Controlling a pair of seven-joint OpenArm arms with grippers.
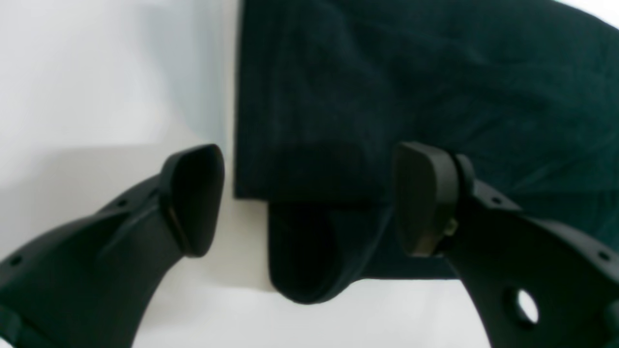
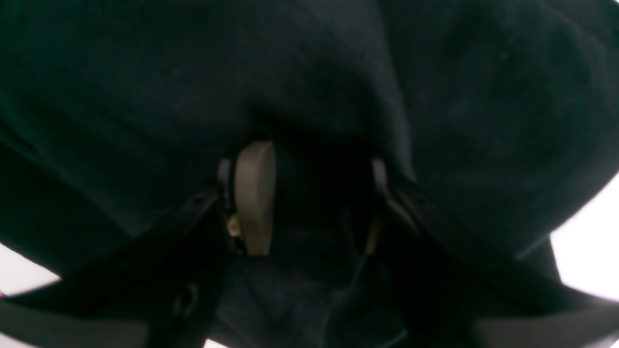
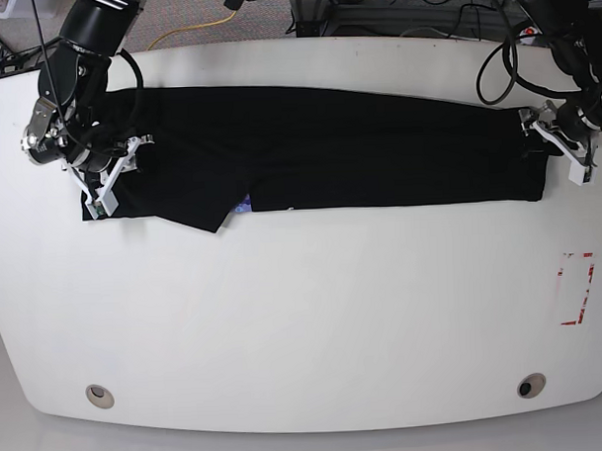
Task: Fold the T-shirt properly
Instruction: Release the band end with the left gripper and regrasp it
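Black cloth, one T-shirt point(image 3: 318, 146), lies stretched in a long band across the far half of the white table point(image 3: 304, 314), running almost from one side edge to the other. It is folded lengthwise, so its near edge is straight along most of the run; toward the base view's left a flap drops to a point, and just beside that point a small sliver of purple-blue print point(image 3: 243, 202) peeps out from under the fold.

Two grippers work at the shirt's two ends. The left gripper point(image 1: 309, 198) sits at the band's end on the base view's right, its two dark pads spread wide with nothing between them; a rounded corner of the cloth lies on the table below the gap, touching neither pad. The right gripper point(image 2: 309, 198) is at the opposite end, its two pale pads partly closed with a bunch of black fabric pinched between them, cloth draping over and around both fingers.

Farther out on the table, one red-and-white rectangular marking point(image 3: 577, 288) lies near the right edge in the base view, well apart from the shirt. Two round metal fittings point(image 3: 100, 396) sit along the near edge, one toward each corner.
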